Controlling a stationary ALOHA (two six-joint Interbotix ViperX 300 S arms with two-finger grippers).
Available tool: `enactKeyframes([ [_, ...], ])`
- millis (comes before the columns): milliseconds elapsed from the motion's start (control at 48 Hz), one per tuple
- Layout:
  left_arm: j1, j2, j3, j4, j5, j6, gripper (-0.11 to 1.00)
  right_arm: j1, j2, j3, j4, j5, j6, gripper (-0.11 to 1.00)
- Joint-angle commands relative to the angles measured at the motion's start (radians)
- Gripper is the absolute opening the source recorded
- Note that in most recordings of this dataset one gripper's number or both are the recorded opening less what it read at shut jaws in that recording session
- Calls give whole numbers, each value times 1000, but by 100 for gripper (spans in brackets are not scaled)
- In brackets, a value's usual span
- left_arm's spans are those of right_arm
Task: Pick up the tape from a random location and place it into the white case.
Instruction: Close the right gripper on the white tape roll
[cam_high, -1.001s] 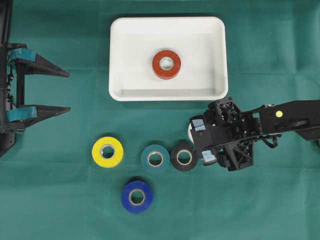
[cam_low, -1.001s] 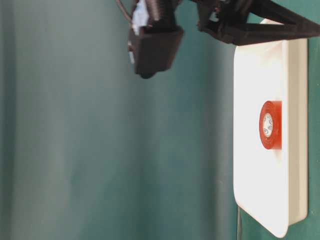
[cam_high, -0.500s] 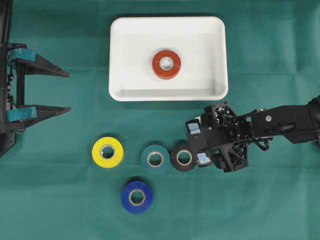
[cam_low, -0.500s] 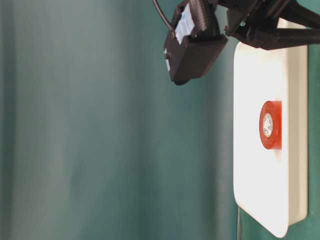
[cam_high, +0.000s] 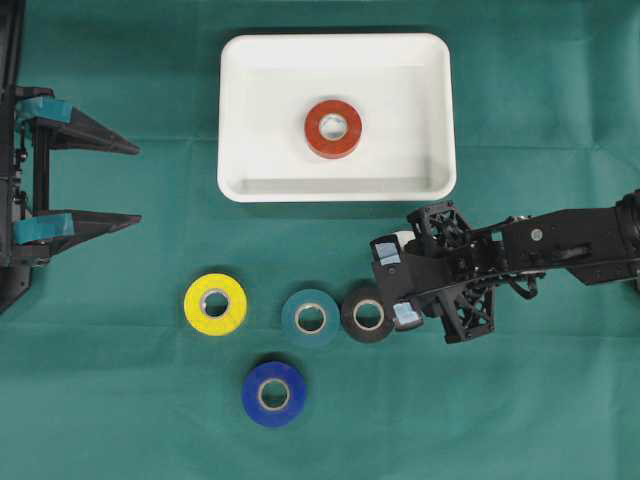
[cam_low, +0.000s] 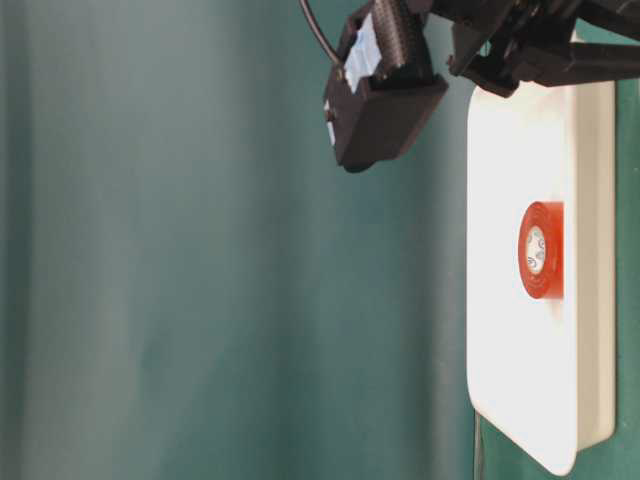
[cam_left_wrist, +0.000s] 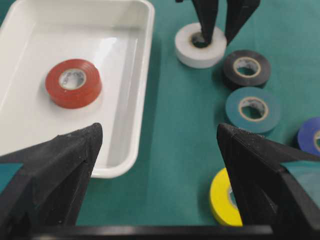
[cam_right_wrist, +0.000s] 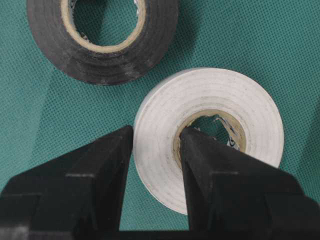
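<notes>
A white tape roll (cam_right_wrist: 220, 95) lies flat on the green cloth, below the white case (cam_high: 228, 120). My right gripper (cam_right_wrist: 157, 137) is shut on the roll's wall, one finger inside the core hole and one against the outer side. From overhead the right wrist covers nearly all of that roll. The left wrist view shows the white roll (cam_left_wrist: 192, 52) with the two black fingers on it. A red tape roll (cam_high: 333, 128) lies flat in the case. At the left edge my left gripper (cam_high: 138, 183) is open and holds nothing.
A black roll (cam_high: 367, 314) lies close beside the right gripper, touching a teal roll (cam_high: 310, 317). A yellow roll (cam_high: 215, 303) and a blue roll (cam_high: 273, 393) lie further left and nearer the front. Green cloth covers the table.
My right gripper has come down and a little left over the white roll, and its fingers have closed from wide open onto the roll's wall. The left arm has not moved.
</notes>
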Motion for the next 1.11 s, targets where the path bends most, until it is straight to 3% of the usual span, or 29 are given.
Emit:
enactKeyframes([
  [0,-2,6,-11,0,-9,-2,94,-5,-9,-14,0,-3,-2,33],
  [500,-2,6,-11,0,-9,-2,94,-5,-35,-23,2,11,-2,33],
  [1084,-2,6,-9,0,-9,-2,94,-2,-178,-150,2,268,3,33],
])
